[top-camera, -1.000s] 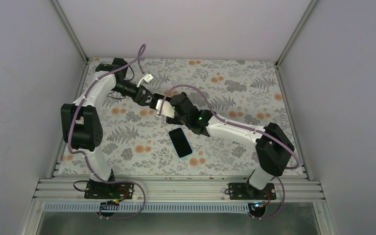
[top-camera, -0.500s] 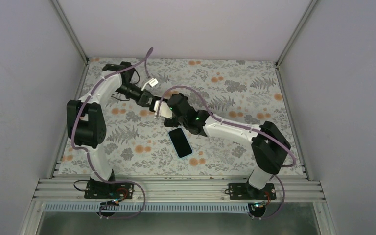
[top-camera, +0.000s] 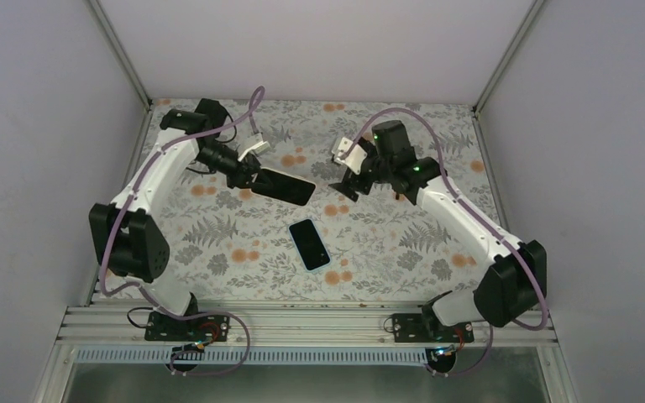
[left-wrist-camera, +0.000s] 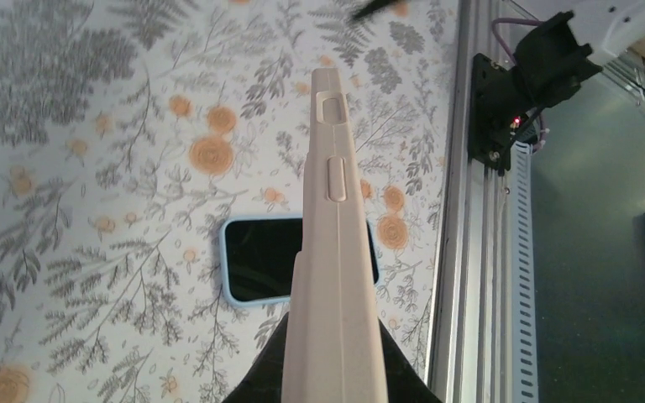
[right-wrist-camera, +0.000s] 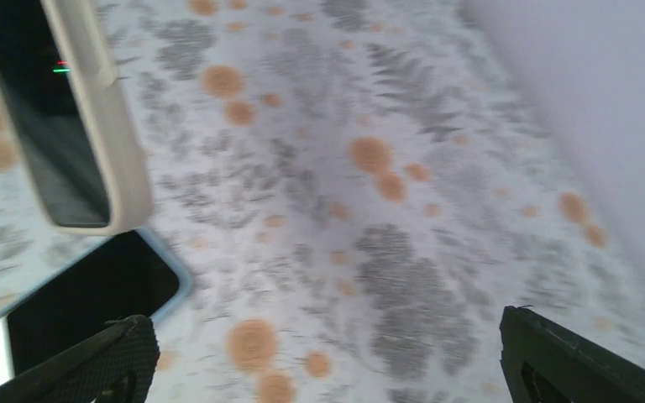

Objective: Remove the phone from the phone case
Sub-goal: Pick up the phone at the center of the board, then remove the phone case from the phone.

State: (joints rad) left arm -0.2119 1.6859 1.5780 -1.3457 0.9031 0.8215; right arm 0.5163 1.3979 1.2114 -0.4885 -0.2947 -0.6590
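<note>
Left pincer [top-camera: 251, 178] clamps phone case [top-camera: 285, 187], fingertips hidden.

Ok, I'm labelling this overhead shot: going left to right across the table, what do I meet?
Left end effector gripping a beige-cased phone → black phone in a light-blue case lying flat → right end effector, open.

My left claw [top-camera: 254, 179] grips the cream phone case [top-camera: 284, 186] by one end, lifted, dark side up; just nearer, mid-scene, the blue-rimmed phone [top-camera: 310, 243] lies flat, screen up
</note>
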